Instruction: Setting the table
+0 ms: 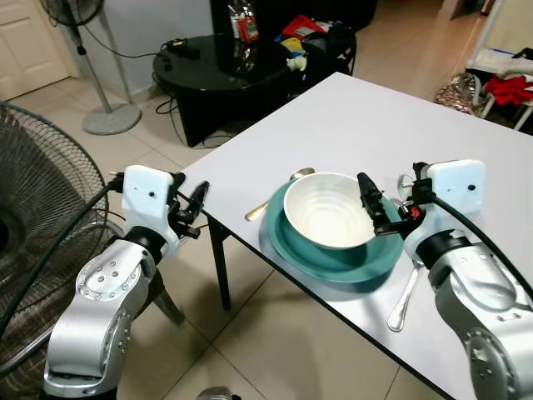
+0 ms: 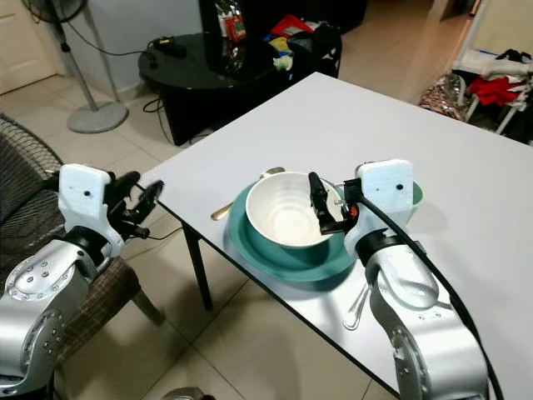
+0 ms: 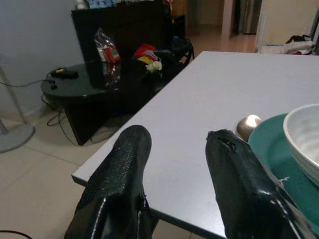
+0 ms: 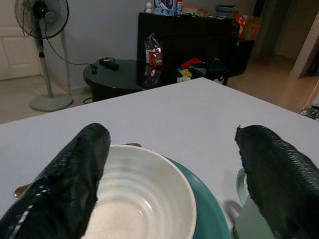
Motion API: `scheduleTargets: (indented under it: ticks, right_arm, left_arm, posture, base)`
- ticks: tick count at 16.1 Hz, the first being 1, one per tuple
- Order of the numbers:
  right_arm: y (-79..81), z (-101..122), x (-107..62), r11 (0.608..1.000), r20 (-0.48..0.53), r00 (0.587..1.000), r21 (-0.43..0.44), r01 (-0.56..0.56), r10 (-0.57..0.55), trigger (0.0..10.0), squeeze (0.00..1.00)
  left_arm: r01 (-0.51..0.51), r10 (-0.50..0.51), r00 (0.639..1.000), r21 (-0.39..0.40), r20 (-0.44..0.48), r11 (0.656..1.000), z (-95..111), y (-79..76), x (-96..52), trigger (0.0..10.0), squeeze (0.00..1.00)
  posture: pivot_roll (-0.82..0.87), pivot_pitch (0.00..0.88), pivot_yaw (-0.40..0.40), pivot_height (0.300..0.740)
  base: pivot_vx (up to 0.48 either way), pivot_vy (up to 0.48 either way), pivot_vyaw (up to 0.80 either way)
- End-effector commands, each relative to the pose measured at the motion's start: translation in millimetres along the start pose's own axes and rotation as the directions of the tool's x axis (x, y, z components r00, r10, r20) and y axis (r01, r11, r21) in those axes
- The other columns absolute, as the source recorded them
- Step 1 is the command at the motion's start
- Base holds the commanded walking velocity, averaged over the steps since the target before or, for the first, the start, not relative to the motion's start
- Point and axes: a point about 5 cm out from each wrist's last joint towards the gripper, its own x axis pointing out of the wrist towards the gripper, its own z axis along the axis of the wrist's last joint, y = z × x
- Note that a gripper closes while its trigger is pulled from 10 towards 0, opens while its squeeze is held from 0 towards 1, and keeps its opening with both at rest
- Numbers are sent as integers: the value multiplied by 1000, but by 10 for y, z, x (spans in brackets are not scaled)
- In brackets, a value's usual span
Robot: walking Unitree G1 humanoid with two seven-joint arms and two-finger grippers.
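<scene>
A white bowl [image 1: 326,210] sits on a teal plate [image 1: 321,253] near the front edge of the white table [image 1: 400,125]. A gold spoon [image 1: 278,194] lies left of the plate, and a silver spoon [image 1: 405,297] lies to its right. My right gripper [image 4: 172,135] is open and hovers over the bowl's right rim, one finger above the bowl and the other toward a pale green cup [image 2: 418,194]. My left gripper [image 3: 178,133] is open, empty, and held just off the table's left corner, pointing across the tabletop.
A black round side table [image 1: 216,75] with clutter stands beyond the table's far left corner. A pedestal fan [image 1: 104,75] is at the back left, and a large fan cage [image 1: 33,217] is close on my left. Clothes [image 1: 510,86] hang at the far right.
</scene>
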Motion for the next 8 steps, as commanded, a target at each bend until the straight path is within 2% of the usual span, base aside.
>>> scheduleTargets:
  ticks: [1, 4, 5, 6, 8]
  right_arm:
    - [30, -23, 14, 1000, 1, 1000, -3, -22, 22, 10000, 1000]
    - [119, 17, -15, 997, 44, 996, 2, -82, 82, 10000, 1000]
    - [109, 10, -25, 996, 50, 995, -1, -90, 90, 10000, 1000]
    - [88, -24, -24, 995, 35, 995, -37, -96, 98, 10000, 1000]
    - [67, -9, 39, 994, 34, 994, -39, -104, 106, 10000, 1000]
  left_arm:
    - [-25, 25, 1000, 15, 19, 1000, 31, 18, 9, 10000, 0]
    - [-17, 17, 1000, -5, 21, 1000, 33, -32, 37, 10000, 0]
    - [-14, 15, 1000, -27, 17, 1000, 15, -64, 47, 10000, 0]
    - [-13, 13, 1000, -25, 7, 1000, -17, -107, 63, 10000, 0]
    - [4, -4, 1000, -15, 10, 1000, 13, -187, 77, 10000, 0]
  posture:
    - [60, 0, 38, 740]
    - [34, 0, 55, 740]
    - [36, 0, 57, 740]
    - [41, 0, 55, 740]
    - [62, 0, 27, 740]
  base:
    - [0, 0, 800]
    - [0, 0, 800]
    - [0, 0, 800]
    - [0, 0, 800]
    - [0, 0, 800]
